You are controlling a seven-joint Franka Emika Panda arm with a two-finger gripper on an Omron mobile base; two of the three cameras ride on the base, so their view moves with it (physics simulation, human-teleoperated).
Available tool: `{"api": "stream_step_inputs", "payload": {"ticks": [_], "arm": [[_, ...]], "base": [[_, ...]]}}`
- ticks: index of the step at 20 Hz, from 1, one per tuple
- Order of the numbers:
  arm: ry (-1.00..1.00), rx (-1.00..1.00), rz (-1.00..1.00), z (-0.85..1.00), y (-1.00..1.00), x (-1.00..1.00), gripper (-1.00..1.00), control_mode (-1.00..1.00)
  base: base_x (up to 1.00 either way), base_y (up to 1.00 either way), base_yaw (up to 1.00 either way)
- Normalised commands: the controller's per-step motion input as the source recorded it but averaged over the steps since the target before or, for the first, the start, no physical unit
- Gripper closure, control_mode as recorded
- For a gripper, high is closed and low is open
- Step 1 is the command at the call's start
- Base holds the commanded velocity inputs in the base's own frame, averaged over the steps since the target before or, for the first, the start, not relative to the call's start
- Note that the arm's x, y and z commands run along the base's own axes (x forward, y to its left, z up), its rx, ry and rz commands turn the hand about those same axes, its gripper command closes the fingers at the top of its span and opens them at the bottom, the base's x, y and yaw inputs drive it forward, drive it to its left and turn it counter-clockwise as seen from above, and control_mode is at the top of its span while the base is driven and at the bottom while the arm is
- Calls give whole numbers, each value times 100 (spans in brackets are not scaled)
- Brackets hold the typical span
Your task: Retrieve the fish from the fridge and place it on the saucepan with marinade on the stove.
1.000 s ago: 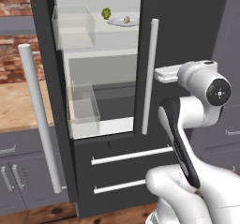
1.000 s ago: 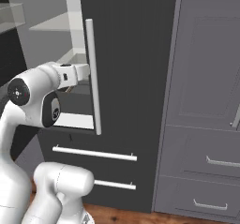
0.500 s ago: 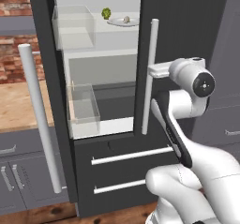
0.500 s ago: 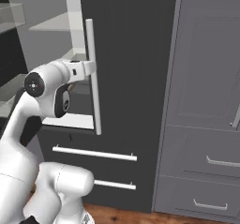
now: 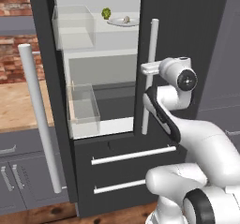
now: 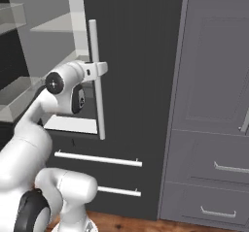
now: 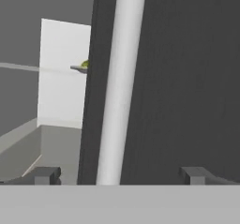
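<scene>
The tall dark-grey fridge (image 5: 187,26) stands with its left door swung open and its white inside showing. My gripper (image 5: 146,68) is at the right door's long pale handle (image 5: 152,40), about halfway up it. In the hand view the handle (image 7: 119,87) runs upright between my two fingertips, and the gripper (image 7: 119,175) is open with a gap on each side of it. From the right base view the gripper (image 6: 103,68) reaches the handle (image 6: 97,100) from the left. The fish, the saucepan and the stove are out of view.
A plate (image 5: 123,22) with a green item and a beige lump sits on the top shelf. Clear bins (image 5: 75,26) (image 5: 84,110) hang on the left side. The open door's handle (image 5: 40,120) stands at left. Two drawers (image 5: 133,155) lie below; grey cabinets (image 6: 214,129) at right.
My hand has swung left and forward from beside the right door's handle until the handle sits between the fingers. The door has not moved.
</scene>
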Motion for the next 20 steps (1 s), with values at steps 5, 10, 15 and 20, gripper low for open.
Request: {"api": "stream_step_inputs", "payload": {"ticks": [5, 10, 15, 20], "arm": [[0, 0, 0, -23, 0, 90, -100, -100], [0, 0, 0, -27, 0, 99, -100, -100], [1, 0, 0, -28, 0, 98, -100, -100], [4, 0, 0, -12, 0, 84, 100, -100]], "base": [[0, 0, 0], [0, 0, 0], [0, 0, 0], [0, 0, 0]]}}
